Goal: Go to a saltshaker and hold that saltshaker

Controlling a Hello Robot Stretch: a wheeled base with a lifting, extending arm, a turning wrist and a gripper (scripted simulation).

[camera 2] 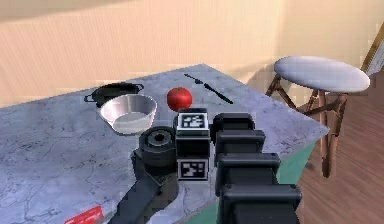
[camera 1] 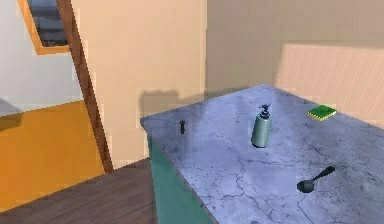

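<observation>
Across the forward view's counter (camera 1: 225,165) are sitting one bottle (camera 1: 261,127), one sponge (camera 1: 321,112) and, at left, one dark speck (camera 1: 182,127), possibly the saltshaker; the arm side view is showing one bowl (camera 2: 127,113) and the gripper (camera 2: 140,193), whether holding anything, I cannot tell.

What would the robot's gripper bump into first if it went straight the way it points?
The gripper seems to point toward the arm side view's lower left, over the grey countertop. A small red thing at the bottom edge looks nearest that line, but depth is unclear.
</observation>
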